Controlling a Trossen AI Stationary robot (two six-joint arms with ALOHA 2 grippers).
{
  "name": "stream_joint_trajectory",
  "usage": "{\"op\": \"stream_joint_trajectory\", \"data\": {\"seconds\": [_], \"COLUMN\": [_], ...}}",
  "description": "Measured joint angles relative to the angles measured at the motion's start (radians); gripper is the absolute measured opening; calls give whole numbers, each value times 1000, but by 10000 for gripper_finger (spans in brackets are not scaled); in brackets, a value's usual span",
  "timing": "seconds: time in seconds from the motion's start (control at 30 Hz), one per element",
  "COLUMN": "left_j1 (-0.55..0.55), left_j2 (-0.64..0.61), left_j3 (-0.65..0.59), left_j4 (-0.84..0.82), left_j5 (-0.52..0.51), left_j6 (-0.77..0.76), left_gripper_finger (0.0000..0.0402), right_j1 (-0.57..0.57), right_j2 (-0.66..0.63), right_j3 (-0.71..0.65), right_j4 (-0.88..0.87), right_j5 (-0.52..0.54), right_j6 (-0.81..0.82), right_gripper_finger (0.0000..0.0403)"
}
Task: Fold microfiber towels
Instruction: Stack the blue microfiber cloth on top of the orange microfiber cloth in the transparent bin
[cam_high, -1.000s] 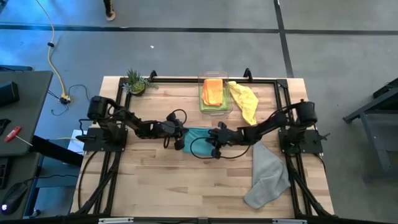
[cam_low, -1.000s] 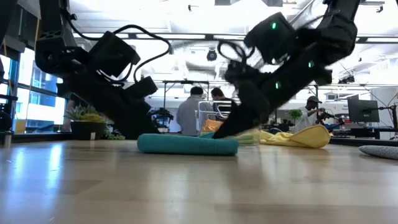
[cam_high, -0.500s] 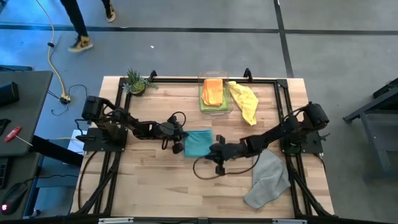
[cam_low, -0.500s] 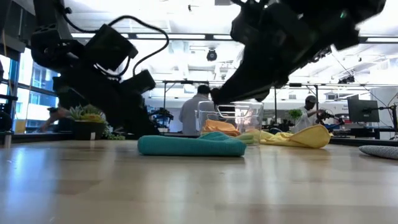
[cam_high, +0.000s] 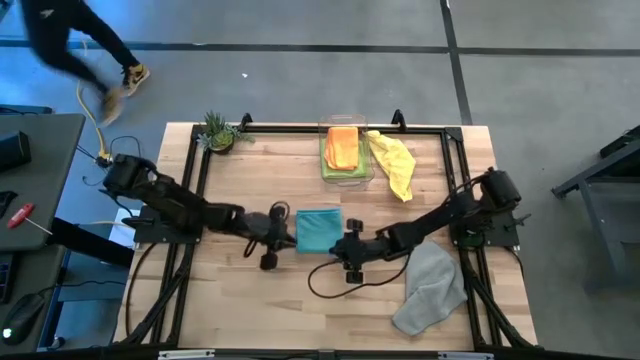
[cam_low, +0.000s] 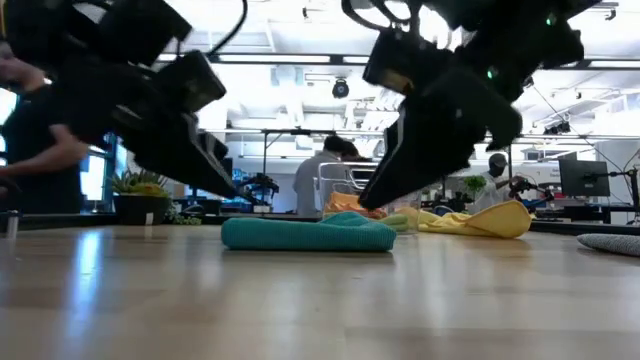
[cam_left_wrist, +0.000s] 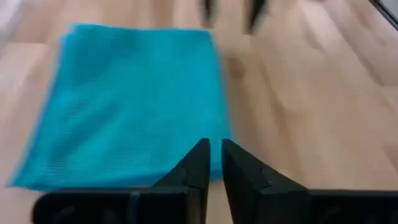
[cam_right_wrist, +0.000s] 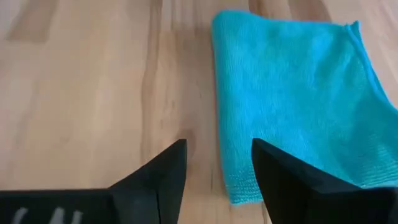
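Since a second earlier both arms had pulled back from the teal towel (cam_high: 318, 230): the left claw (cam_high: 266, 238) had slid away toward the near edge, and the right claw (cam_high: 350, 262) had let go and drawn off toward the near edge. A person (cam_high: 70, 45) had also walked into view on the floor beyond the far left corner.

The surface was pale wooden planking with a dark frame round it. A small potted plant (cam_high: 218, 131) stood at the far left corner, and a clear bin (cam_high: 345, 152) sat at the far edge. Across the room, several people sat at desks under bright ceiling lights.

I counted five towels. The teal one lay folded flat in the middle of the surface, between the two claws. An orange towel (cam_high: 342, 146) lay on top of a green towel (cam_high: 328, 160) in the bin. A yellow towel (cam_high: 393, 163) lay draped just beside the bin, and a grey towel (cam_high: 430, 285) lay crumpled near the right front corner.

Both arms reached low toward the middle. The left claw's fingers (cam_left_wrist: 198, 167) stood almost together with only a thin gap, holding nothing, just off the towel's edge. The right claw's fingers (cam_right_wrist: 168, 174) were spread apart and empty, pointing at the towel's corner.
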Motion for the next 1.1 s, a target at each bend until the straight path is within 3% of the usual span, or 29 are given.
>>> {"op": "stream_joint_trajectory", "data": {"seconds": [0.2,0.47,0.63,0.9,1.1], "left_j1": [-120,-153,-154,-153,-153], "left_j2": [27,27,37,37,37], "left_j3": [49,93,93,94,94], "left_j4": [-10,-104,-105,-103,-103], "left_j5": [-136,-195,-210,-209,-206], "left_j6": [7,15,5,8,-3], "left_gripper_finger": [103,177,176,148,140], "right_j1": [-1,-2,-7,-15,-24], "right_j2": [19,61,70,59,7], "right_j3": [0,0,0,2,0], "right_j4": [-13,-37,-50,-149,-276], "right_j5": [52,48,59,92,75], "right_j6": [-41,-112,-121,-172,-250], "right_gripper_finger": [173,169,135,12,26]}}
